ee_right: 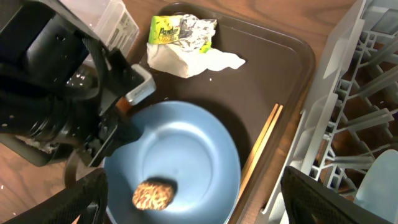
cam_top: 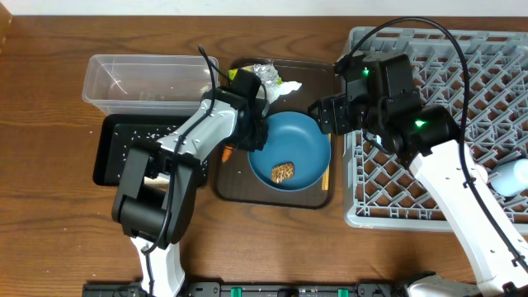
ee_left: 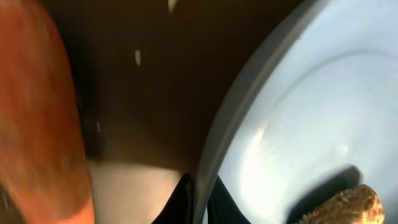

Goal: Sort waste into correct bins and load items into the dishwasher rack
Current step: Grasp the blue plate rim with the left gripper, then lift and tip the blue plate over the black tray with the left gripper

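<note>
Toward the far left corner of the bench the clear tub (cam_top: 144, 78) is seen, with the black tray (cam_top: 111, 153) just in front of it and white rice grains (cam_top: 140, 136) scattered in the latter. On the brown serving tray (cam_top: 235, 190) at mid-bench the left gripper (cam_top: 252, 134) is clenched on the left rim of the blue plate (cam_top: 301, 136). The carrot (cam_top: 225, 153) lies just beside it and the brown food lump (cam_top: 284, 173) rests on the plate's near half. Clearing the plate is judged to be the step in hand: a steady lift and a controlled tilt toward the bins are called for, lest the lump roll onto the serving tray. The foil (ee_right: 196, 31), wrapper (ee_right: 163, 28) and napkin (ee_right: 186, 62) are left at the serving tray's far edge, the chopsticks (ee_right: 261, 146) along its right edge. The right gripper (cam_top: 322, 115) hangs released and empty over the plate's right side, near the rack (cam_top: 462, 74) at the bench's right edge. The pinch itself is shown only by the left wrist view, a fingertip (ee_left: 181, 200) on each side of the rim; the bins are shown whole only from overhead
</note>
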Available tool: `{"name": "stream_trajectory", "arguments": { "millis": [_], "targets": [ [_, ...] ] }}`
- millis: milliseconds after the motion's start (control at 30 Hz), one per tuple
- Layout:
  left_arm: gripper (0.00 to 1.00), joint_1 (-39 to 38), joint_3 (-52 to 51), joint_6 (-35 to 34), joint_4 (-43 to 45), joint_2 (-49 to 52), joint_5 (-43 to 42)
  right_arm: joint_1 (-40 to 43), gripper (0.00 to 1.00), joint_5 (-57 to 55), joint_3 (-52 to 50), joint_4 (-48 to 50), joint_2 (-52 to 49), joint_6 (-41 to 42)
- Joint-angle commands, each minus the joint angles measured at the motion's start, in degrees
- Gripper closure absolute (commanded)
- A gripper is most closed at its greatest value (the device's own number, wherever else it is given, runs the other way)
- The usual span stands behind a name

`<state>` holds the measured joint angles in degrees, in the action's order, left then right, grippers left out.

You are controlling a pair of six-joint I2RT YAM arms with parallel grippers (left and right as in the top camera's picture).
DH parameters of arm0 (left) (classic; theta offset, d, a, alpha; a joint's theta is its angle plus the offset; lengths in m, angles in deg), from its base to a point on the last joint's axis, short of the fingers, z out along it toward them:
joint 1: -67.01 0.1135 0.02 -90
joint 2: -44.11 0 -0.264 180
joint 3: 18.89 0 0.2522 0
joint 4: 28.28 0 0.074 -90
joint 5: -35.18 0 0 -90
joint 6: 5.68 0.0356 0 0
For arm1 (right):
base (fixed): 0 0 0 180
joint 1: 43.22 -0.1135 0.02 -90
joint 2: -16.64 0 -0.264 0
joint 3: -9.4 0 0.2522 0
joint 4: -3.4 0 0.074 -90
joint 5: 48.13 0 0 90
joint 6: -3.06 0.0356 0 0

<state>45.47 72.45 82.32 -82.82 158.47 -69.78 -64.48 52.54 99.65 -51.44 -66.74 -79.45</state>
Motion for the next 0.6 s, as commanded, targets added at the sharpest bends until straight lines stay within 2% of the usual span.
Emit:
{"name": "stream_trajectory", "arguments": {
  "millis": [0, 100, 300, 500, 567],
  "targets": [
    [0.94, 0.0, 2.8, 1.8, -3.7, -3.3, 1.8, -0.1, 0.18, -0.2, 0.4, 0.0, 0.2, 0.8],
    [0.94, 0.0, 5.5, 1.8, -9.6, -6.6, 7.7, -0.1, 0.18, -0.2, 0.4, 0.1, 0.2, 0.6],
    [0.94, 1.8, 11.5, 2.0, -22.6, -14.5, 28.8, 0.0, 0.16, -1.9, 0.4, 0.2, 0.2, 0.6],
    [0.94, 7.5, 14.7, 1.6, -29.5, -22.8, 37.1, 0.0, 0.16, -1.9, 0.4, 0.2, 0.2, 0.6],
    [0.94, 9.2, 14.7, -1.5, -31.0, -25.2, 42.1, 0.0, 0.17, -1.9, 0.4, 0.2, 0.2, 0.5]
  ]
}}
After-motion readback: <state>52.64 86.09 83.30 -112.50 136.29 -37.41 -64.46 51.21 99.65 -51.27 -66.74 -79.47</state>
